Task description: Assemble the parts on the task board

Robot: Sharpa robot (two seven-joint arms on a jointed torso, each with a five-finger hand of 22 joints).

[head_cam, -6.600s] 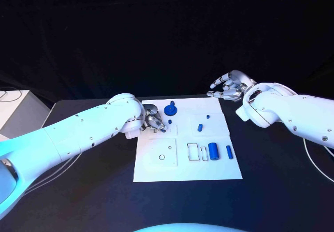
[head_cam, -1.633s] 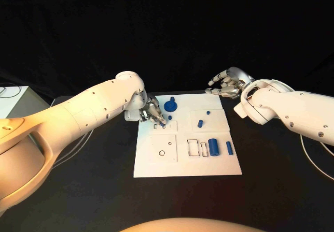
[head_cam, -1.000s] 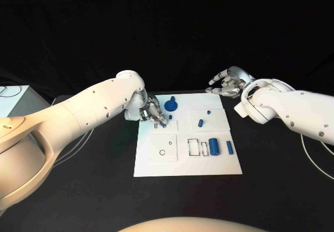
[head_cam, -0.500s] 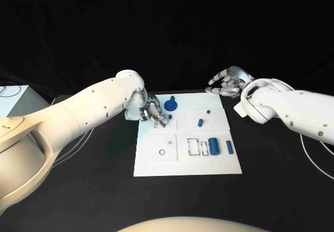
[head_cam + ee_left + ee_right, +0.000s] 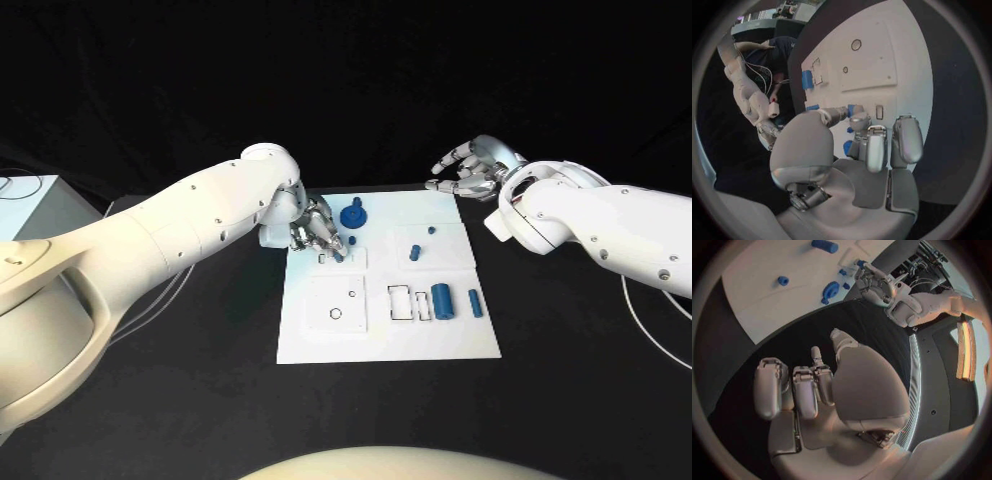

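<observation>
The white task board (image 5: 387, 330) lies mid-table. My left hand (image 5: 316, 233) hovers over its far left part and pinches a small blue part (image 5: 336, 254) just above a small rectangular slot; the left wrist view shows that part (image 5: 852, 108) between the fingertips of the left hand (image 5: 870, 150). My right hand (image 5: 470, 175) hangs beyond the board's far right corner, fingers apart and loosely curled, holding nothing; the right wrist view shows the right hand (image 5: 814, 385) bare. A blue gear-shaped part (image 5: 355, 214), a short peg (image 5: 415, 251) and a blue cylinder (image 5: 441, 298) rest on the board.
A slim blue bar (image 5: 476, 303) lies beside the cylinder, next to two outlined rectangular slots (image 5: 408, 304). A round hole (image 5: 335, 313) marks the near left plate. A pale box (image 5: 26, 205) stands off the table's left edge.
The left hand keeps its pinch on the small blue part and has barely shifted over the board's far left. The right hand has stayed where it was.
</observation>
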